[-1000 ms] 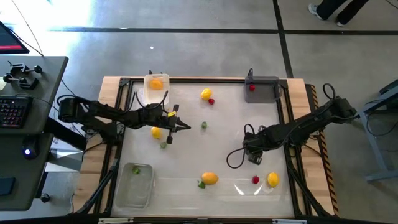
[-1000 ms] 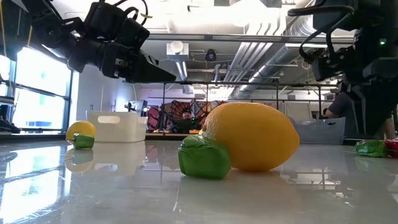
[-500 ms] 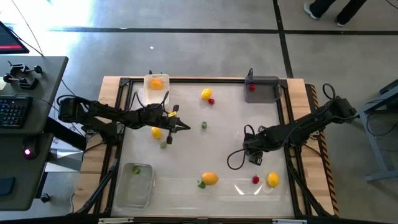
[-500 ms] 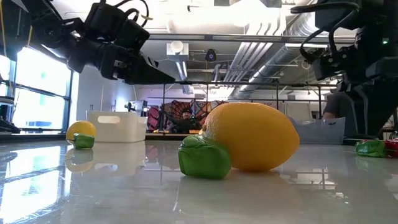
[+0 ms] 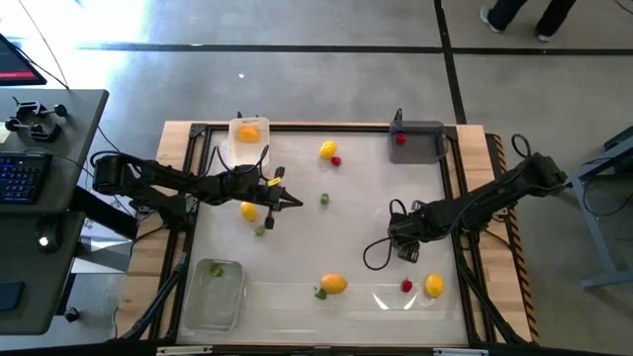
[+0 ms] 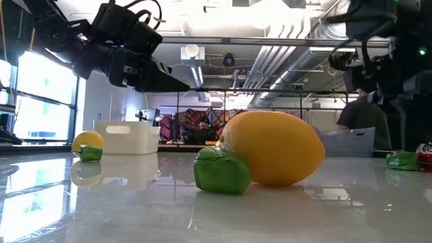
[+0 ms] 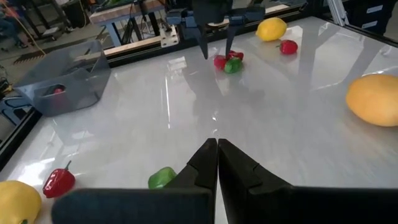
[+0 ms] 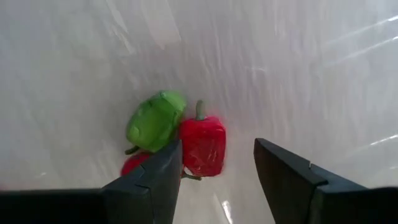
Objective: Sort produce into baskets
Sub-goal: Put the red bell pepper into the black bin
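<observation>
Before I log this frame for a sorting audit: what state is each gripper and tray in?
left gripper: shut, empty, raised over the table.
right gripper: open, poised over the red pepper.
white tray: holds an orange fruit.
dark grey tray: holds one red piece.
clear tray: holds a small green piece.

Two dark jointed arms, black looping cables, yellow marks near the left claw (image 5: 294,202).
</observation>
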### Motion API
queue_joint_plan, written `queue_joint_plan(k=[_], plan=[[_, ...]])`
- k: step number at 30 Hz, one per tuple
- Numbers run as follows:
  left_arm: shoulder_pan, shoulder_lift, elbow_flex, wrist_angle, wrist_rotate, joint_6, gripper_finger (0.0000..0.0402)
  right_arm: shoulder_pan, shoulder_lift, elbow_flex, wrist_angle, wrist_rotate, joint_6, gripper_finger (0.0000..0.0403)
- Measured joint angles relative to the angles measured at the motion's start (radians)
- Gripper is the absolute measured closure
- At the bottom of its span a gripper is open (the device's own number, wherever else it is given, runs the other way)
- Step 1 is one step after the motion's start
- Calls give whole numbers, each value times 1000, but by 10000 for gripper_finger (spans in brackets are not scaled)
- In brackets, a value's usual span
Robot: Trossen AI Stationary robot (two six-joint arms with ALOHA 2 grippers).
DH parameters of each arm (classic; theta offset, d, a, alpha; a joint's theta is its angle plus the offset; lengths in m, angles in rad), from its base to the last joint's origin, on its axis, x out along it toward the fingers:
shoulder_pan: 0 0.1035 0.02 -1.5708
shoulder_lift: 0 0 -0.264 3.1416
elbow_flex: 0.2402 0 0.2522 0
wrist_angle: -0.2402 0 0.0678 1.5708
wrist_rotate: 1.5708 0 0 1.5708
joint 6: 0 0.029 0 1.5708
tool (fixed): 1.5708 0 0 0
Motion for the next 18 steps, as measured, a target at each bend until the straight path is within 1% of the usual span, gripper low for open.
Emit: queue_joint_plan(k=[5,18], plan=[[0,0,0,-3,0,0,401,0,0,-25,56,-3,12,210],[0,0,0,-2,0,0,401,0,0,-25,44,8,4,213]])
